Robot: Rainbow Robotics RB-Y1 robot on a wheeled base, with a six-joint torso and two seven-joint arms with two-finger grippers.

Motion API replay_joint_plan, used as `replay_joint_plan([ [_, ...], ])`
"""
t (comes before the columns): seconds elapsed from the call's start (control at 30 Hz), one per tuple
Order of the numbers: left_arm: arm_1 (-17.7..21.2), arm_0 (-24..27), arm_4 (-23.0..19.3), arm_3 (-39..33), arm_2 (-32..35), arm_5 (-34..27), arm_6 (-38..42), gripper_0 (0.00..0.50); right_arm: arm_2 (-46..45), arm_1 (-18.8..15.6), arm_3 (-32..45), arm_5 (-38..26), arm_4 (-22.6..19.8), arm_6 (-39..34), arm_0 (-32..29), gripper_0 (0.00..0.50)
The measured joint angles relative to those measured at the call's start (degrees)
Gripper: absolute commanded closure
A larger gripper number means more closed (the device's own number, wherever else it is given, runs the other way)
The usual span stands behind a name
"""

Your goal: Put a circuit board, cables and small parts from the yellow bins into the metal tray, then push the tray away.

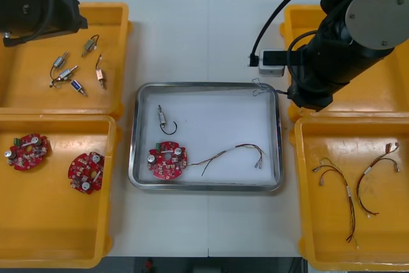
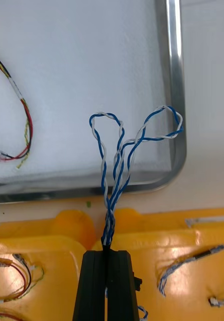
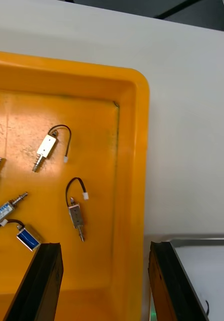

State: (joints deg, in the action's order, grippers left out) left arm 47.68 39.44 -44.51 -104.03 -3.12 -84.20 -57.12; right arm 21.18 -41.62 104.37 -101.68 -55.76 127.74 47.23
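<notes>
My right gripper [image 2: 107,255] is shut on one end of a twisted blue and white cable [image 2: 123,150]. Its loops hang over the far right corner of the metal tray [image 2: 175,90], beside the right bins. From the front the cable [image 1: 261,87] shows at the tray's [image 1: 135,139] far right corner, under the right arm. Inside the tray lie a round red circuit board [image 1: 167,160], a small metal part [image 1: 163,119] with a black wire, and a red and yellow cable [image 1: 233,153]. My left gripper [image 3: 104,273] stands open over the far left bin [image 3: 127,165], holding nothing.
Several small metal parts [image 1: 70,71] lie in the far left bin, two circuit boards [image 1: 85,171] in the near left bin [image 1: 57,247]. Red and yellow cables [image 1: 348,187] lie in the near right bin. More cables [image 2: 192,261] lie in the bin under my right gripper.
</notes>
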Motion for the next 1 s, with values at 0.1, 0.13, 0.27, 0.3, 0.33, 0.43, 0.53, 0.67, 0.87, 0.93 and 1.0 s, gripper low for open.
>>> replay_joint_plan([
  [0.1,0.34,0.32,-0.25,3.91,0.64,1.71,-0.09,0.0,2.53,1.15,0.0,1.79,0.0,0.4,0.44,0.5],
  [0.13,0.37,0.52,-0.28,5.08,0.88,1.84,-0.21,0.0,3.72,1.41,0.0,2.53,0.06,1.13,0.72,0.5],
  [0.27,0.38,1.53,-0.5,9.87,2.26,1.97,-3.7,0.0,8.78,2.71,0.0,6.01,1.49,4.12,1.84,0.5],
  [0.3,0.39,1.79,-0.6,11.21,2.73,2.0,-5.83,0.0,10.01,3.07,-0.02,6.91,2.02,4.12,2.08,0.5],
  [0.33,0.39,2.03,-0.64,12.46,3.21,2.12,-8.39,0.0,11.19,3.43,-0.13,7.55,2.4,4.12,2.36,0.5],
  [0.43,0.4,2.93,-0.71,15.85,4.34,2.56,-18.09,0.0,14.16,4.65,-1.46,9.39,3.0,4.12,3.44,0.5],
  [0.53,0.4,3.93,-0.75,19.03,4.99,3.01,-26.9,0.0,16.47,6.14,-3.92,11.36,3.46,4.13,4.83,0.5],
  [0.67,0.4,5.29,-0.89,23.01,5.17,4.02,-30.06,0.0,19.04,7.95,-8.22,14.76,4.89,4.23,6.35,0.5],
  [0.87,0.41,5.94,-1.1,29.28,5.18,8.1,-30.12,0.0,21.89,9.64,-14.8,19.18,5.04,6.55,7.64,0.5],
  [0.93,0.41,5.95,-1.22,31.21,5.19,9.44,-30.41,0.0,22.62,9.76,-15.86,19.95,5.05,6.88,7.72,0.5],
  [1.0,0.41,5.95,-1.56,32.9,5.19,10.76,-32.08,0.0,23.15,9.8,-16.63,20.32,5.05,6.88,7.73,0.432],
])
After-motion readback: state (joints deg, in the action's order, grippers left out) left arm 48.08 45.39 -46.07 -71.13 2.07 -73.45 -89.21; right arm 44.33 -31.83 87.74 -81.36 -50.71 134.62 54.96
